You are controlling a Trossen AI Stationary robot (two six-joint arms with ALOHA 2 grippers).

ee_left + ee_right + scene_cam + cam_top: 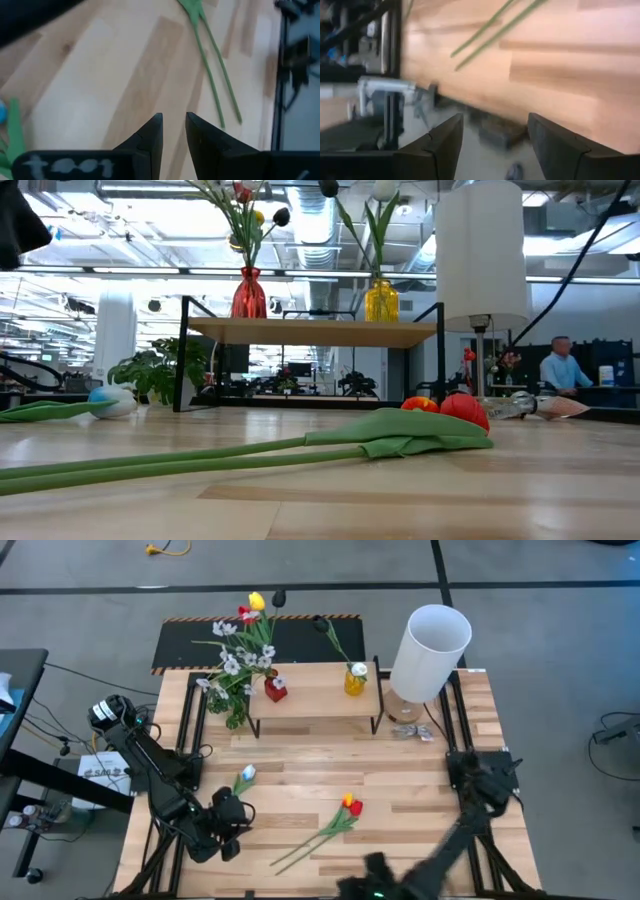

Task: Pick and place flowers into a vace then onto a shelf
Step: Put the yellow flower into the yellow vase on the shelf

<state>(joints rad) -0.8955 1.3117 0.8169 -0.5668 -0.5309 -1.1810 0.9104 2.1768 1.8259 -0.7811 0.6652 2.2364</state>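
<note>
Bare wood between flowers (330, 825) and shelf (315, 690) — unobstructed.

Open-plan lab/office: exposed ceiling ducts (320, 220), strip lights, seated person (562, 370) behind table.

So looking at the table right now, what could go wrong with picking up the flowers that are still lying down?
The red and orange tulips lie as a pair with stems side by side, so one grab may lift both. The yellow vase sits near the shelf end by the white lamp, so a carried stem could bump either.
</note>
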